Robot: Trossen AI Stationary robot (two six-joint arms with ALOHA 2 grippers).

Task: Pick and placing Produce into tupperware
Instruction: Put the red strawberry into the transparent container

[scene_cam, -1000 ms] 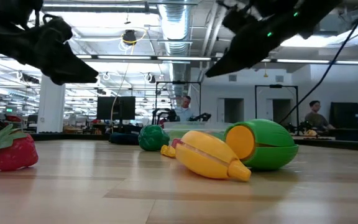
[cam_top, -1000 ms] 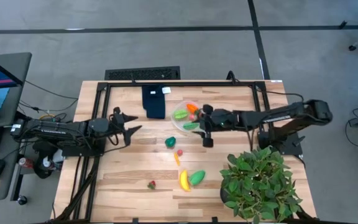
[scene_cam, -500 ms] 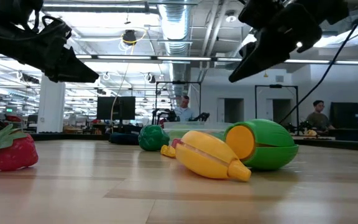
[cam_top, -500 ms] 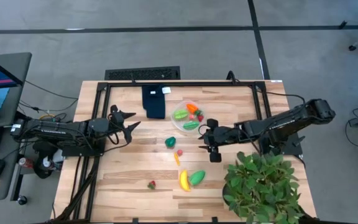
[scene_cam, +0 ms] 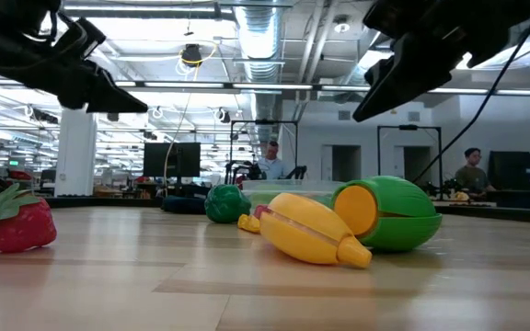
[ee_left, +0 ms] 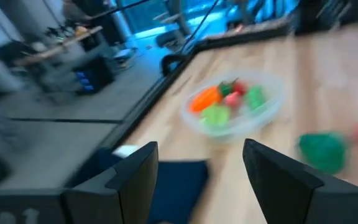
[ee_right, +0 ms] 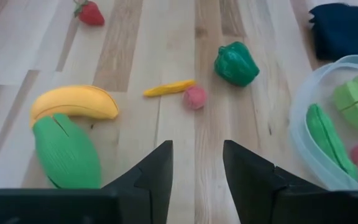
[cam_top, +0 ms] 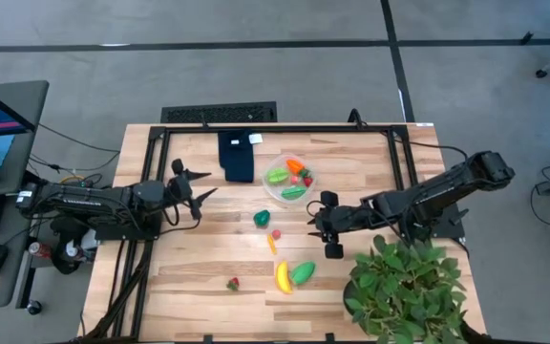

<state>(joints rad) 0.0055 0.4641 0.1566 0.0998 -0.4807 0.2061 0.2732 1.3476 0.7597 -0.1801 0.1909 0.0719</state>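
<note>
The clear round tupperware (cam_top: 289,179) stands on the table and holds green pieces, an orange carrot and red strawberries. On the wood lie a green pepper (cam_top: 262,218), a small pink-red piece (cam_top: 277,233), a thin yellow-orange strip (cam_top: 271,245), a yellow banana (cam_top: 282,277), a green piece (cam_top: 303,273) touching the banana, and a strawberry (cam_top: 233,283). My right gripper (cam_top: 318,225) hovers open just right of the pink piece, near side of the tupperware; its wrist view shows the banana (ee_right: 73,102) and pepper (ee_right: 236,64) ahead. My left gripper (cam_top: 204,186) waits open, left of the pepper.
A dark blue folded cloth (cam_top: 238,156) lies left of the tupperware near the far edge. A big leafy potted plant (cam_top: 404,287) fills the near right corner, close under my right arm. Bare wood lies on the near left around the strawberry.
My right gripper has moved from beside the tupperware toward the table's near edge, ending beside the loose pieces in the middle; its fingers have partly closed. The produce and the tupperware have not moved.
</note>
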